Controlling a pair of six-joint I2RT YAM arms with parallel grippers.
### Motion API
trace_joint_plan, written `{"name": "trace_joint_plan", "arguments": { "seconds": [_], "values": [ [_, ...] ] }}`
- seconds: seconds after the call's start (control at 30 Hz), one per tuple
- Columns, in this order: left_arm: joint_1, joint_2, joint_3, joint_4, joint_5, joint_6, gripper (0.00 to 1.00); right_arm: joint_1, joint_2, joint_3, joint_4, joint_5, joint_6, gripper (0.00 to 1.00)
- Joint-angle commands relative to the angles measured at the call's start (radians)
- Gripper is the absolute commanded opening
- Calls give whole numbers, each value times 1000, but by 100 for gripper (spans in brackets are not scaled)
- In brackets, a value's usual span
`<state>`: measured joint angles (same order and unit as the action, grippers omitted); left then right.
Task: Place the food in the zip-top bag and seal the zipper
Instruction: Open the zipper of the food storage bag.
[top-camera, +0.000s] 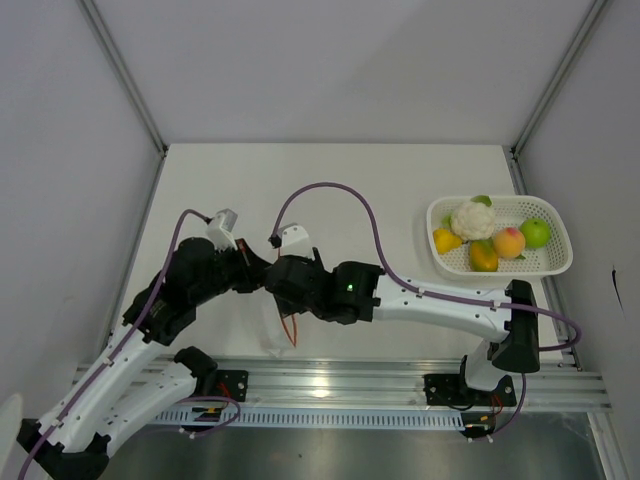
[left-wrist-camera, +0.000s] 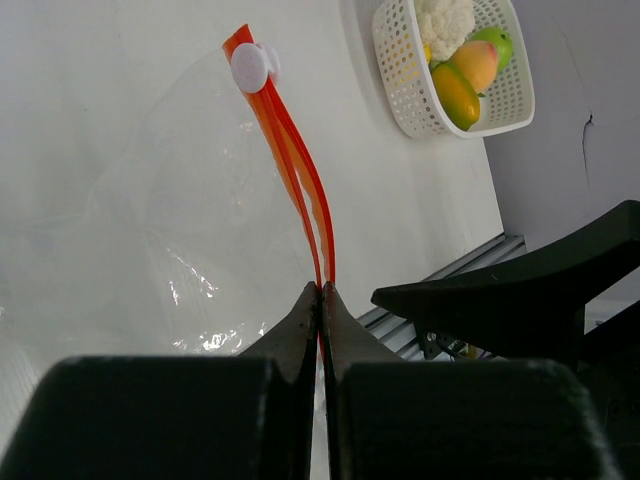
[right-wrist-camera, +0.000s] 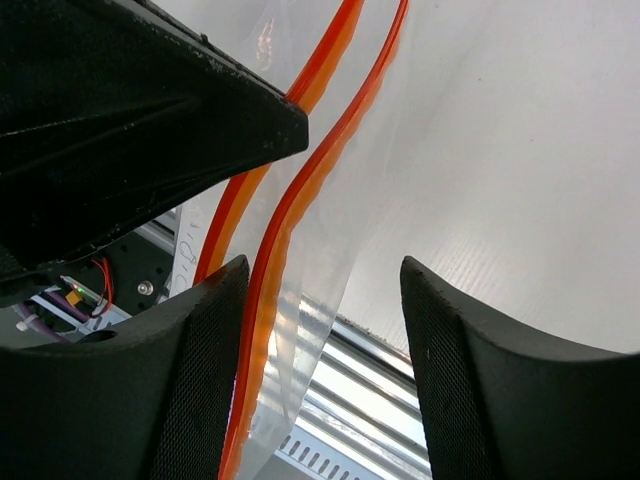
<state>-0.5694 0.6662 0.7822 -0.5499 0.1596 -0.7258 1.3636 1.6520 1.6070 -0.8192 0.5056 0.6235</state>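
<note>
The bag (left-wrist-camera: 150, 200) hangs clear and crinkled over the near edge of the desk (top-camera: 350, 190), its zipper (left-wrist-camera: 290, 150) running up to a white slider (left-wrist-camera: 250, 68) at the far end. The left pincer (left-wrist-camera: 322, 292) is clenched on the zipper partway along. Above that grip the two orange lips part a little (they meet again at the slider). The right pincer (right-wrist-camera: 324, 265) stands released just beside the left one at the bag's mouth. One lip and some clear film pass between its fingers (right-wrist-camera: 210, 370); whether they touch the lip I cannot tell. The basket (top-camera: 555, 262) sits well to the right of the bag and farther back, holding the food (top-camera: 484, 256): cauliflower (top-camera: 472, 218), apple (top-camera: 536, 232), peach (top-camera: 509, 242).
</note>
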Motion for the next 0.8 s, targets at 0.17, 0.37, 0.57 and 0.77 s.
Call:
{"name": "trace_joint_plan", "arguments": {
  "seconds": [0.17, 0.37, 0.57, 0.77],
  "values": [
    [-7, 1, 28, -2, -8, -11, 1, 12, 8, 91, -100, 92, -13, 61],
    [-7, 0, 25, -2, -2, -7, 1, 9, 2, 96, -129, 123, -21, 51],
    [-9, 3, 29, 11, 20, -9, 0, -4, 3, 88, -107, 68, -31, 38],
    [-7, -8, 25, 27, 63, 9, 1, -35, -14, 38, -38, -11, -36, 20]
  ]
}}
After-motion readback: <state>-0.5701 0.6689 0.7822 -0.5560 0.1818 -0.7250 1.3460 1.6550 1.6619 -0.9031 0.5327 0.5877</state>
